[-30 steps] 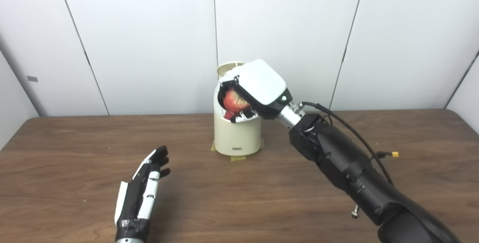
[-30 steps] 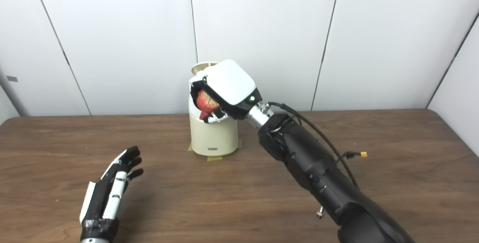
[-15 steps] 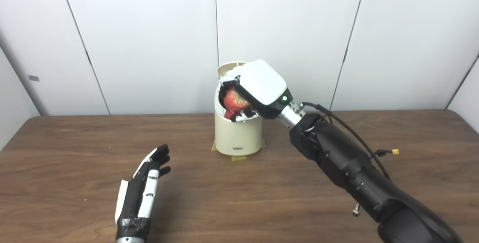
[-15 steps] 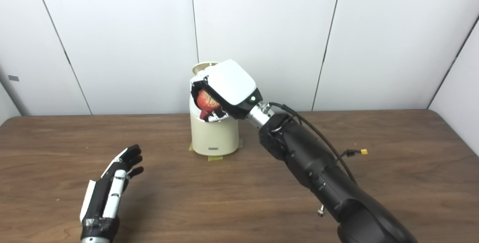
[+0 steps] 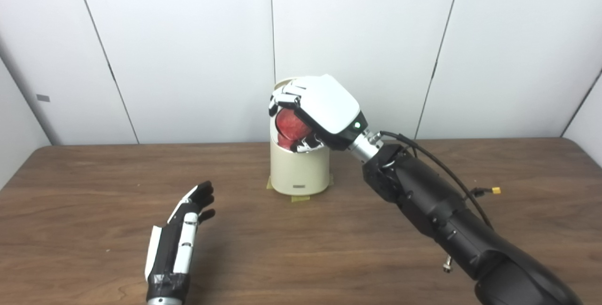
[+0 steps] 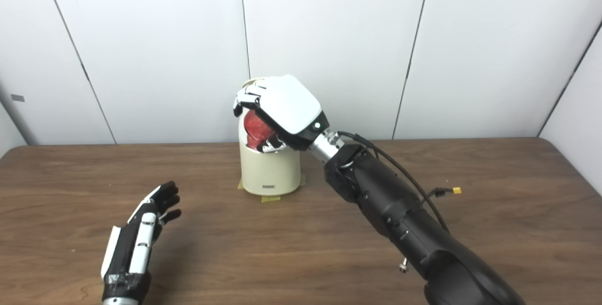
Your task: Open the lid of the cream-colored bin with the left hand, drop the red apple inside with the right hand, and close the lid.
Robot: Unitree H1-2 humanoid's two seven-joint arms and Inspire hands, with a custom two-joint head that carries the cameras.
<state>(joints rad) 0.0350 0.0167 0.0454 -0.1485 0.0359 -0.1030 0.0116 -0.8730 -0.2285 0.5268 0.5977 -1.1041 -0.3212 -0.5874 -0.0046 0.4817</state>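
The right hand (image 5: 320,107) is letting go of the red apple (image 5: 290,126) at the mouth of the cream bin (image 5: 298,166). The left hand (image 5: 181,239) hovers upright, partly open and holding nothing, over the near left of the table (image 5: 94,192).

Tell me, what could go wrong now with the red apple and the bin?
The round red apple sits under the right hand, right at the mouth of the cream-colored cylindrical bin. It looks close to the front rim, so it might bounce off and roll across the brown wooden table. The raised round lid stands behind the hand with nothing holding it, since the left hand hovers partly open and far away, so it could tip shut early.
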